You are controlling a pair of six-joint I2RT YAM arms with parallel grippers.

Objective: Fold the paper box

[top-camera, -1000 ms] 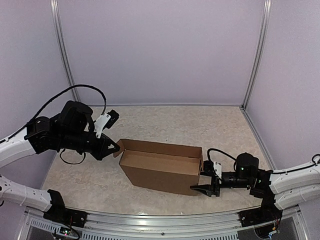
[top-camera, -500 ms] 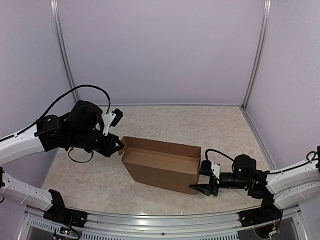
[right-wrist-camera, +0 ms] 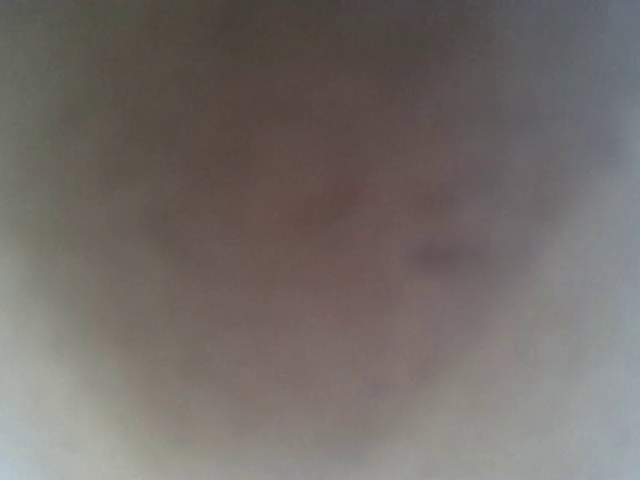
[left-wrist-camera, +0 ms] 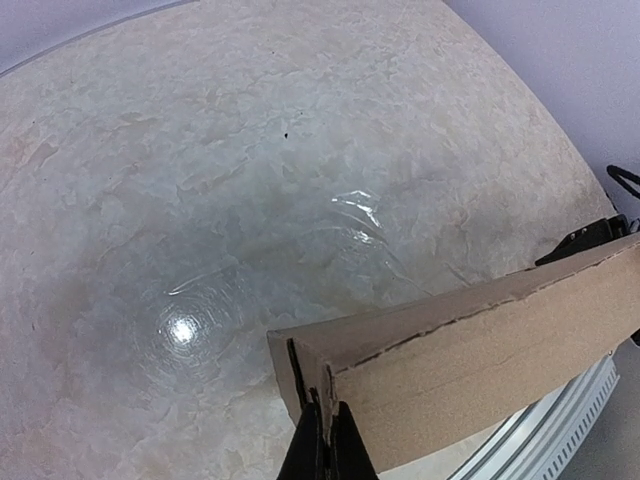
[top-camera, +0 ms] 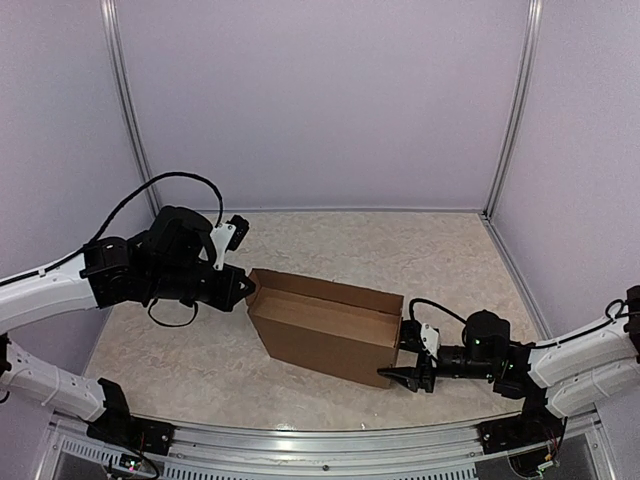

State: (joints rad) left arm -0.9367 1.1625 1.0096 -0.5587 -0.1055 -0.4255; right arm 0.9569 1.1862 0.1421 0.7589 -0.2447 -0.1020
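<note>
Left arm reaches in from the left edge, white link and black wrist angled toward centre. The left gripper is clenched tight - in the left wrist view its two dark fingers meet with no gap, their tips right at the lower corner of the cardboard end. Whether a thin flap edge is nipped there can't be made out.

The paper box sits mid-table, a bit toward the near edge, on the marbled table. It is plain brown, standing as an open-topped shallow trough, its long axis running left to right and skewed so the right end is nearer the arms. The left wrist view shows the box's end with a ragged torn-looking top edge and a slit near the corner.

The right gripper is at the box's right end - jaws spread, fingers straddling it, the near one along the outside of the front long wall. The right arm lies low along the near right. The right wrist view is only a brown blur.
</note>
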